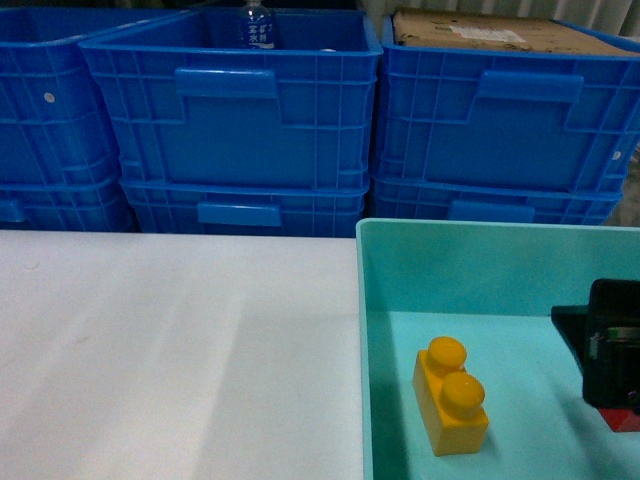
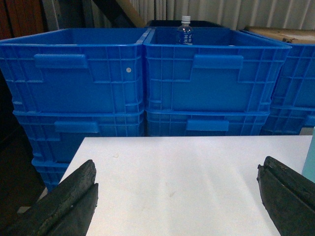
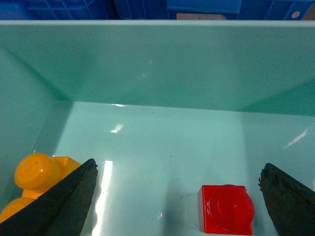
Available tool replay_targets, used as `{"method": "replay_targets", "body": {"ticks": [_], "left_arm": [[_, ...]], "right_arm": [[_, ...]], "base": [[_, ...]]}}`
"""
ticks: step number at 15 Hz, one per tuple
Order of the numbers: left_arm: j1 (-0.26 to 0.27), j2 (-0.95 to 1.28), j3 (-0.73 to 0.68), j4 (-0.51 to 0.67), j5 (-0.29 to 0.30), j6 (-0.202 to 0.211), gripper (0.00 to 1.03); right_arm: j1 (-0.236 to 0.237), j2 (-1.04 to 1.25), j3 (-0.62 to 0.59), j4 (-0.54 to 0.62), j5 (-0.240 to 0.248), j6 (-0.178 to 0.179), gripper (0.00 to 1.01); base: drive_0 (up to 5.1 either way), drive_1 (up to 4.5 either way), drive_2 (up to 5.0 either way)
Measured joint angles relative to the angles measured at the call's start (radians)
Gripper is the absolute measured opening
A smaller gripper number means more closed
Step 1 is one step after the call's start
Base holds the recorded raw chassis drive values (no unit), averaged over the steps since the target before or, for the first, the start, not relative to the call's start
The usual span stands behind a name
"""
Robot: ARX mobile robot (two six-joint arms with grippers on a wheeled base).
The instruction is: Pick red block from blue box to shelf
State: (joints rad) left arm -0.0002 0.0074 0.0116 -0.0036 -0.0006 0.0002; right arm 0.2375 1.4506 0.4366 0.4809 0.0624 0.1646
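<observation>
Stacked blue crates point(image 1: 230, 110) out back, white table point(image 1: 170, 350) in front. Left gripper point(image 2: 177, 196) spread wide over bare table, holding nothing. Nothing moved yet: red block point(image 3: 226, 209) sitting on the teal box point(image 3: 147, 64) floor, right of the yellow brick point(image 1: 451, 394). Right gripper point(image 3: 179, 196) open, block between the fingers, off toward the right one, not gripped. Lift and shelf trip all left.

Brightly and evenly lit from above, with white glare streaks on the teal box point(image 3: 162, 142) floor, soft shadows across the white table point(image 1: 170, 350), slightly soft focus throughout.
</observation>
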Motion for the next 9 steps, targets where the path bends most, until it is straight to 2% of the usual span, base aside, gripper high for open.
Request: {"method": "replay_targets", "body": {"ticks": [3, 7, 9], "left_arm": [[0.0, 0.0, 0.0, 0.0, 0.0, 0.0, 0.98], [0.0, 0.0, 0.0, 0.0, 0.0, 0.0, 0.98], [0.0, 0.0, 0.0, 0.0, 0.0, 0.0, 0.98]], "right_arm": [[-0.002, 0.114, 0.063, 0.048, 0.036, 0.012, 0.98], [-0.025, 0.19, 0.09, 0.063, 0.044, 0.026, 0.98], [-0.043, 0.239, 0.089, 0.113, 0.047, 0.026, 0.98]], "base": [[0.0, 0.0, 0.0], [0.0, 0.0, 0.0], [0.0, 0.0, 0.0]]}}
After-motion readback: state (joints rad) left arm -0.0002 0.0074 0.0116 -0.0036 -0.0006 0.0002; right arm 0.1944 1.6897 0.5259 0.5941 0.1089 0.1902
